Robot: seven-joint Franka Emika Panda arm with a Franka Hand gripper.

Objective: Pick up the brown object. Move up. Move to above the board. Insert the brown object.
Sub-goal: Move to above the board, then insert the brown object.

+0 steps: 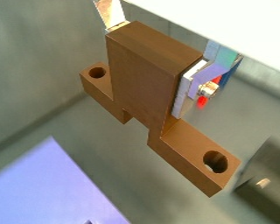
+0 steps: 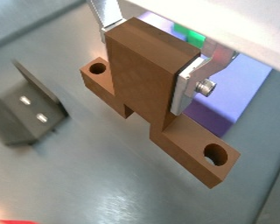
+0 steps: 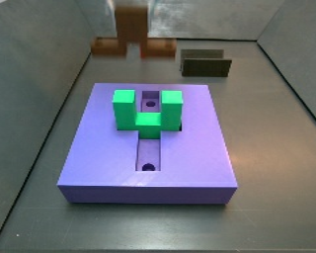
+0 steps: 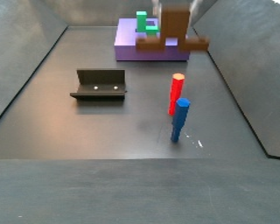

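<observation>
In both wrist views the end effector [image 2: 149, 54] is clenched on the brown object [image 2: 154, 96], its silver fingers [image 2: 199, 80] pressed against opposite faces of the thick middle block, the long bar with its end holes hanging crosswise beneath. Below it lies grey floor, with the fixture [image 2: 25, 112] off to one side. In a side view the brown object [image 3: 131, 42] hangs beyond the board [image 3: 150, 148], whose green U-shaped block [image 3: 149, 109] straddles the slot.

Dull grey floor [image 4: 119, 122] with soft sheen, boxed in by sloping grey walls [image 4: 25, 70], lit evenly from above; dark fixture [image 4: 99, 85] standing on it near one wall.
</observation>
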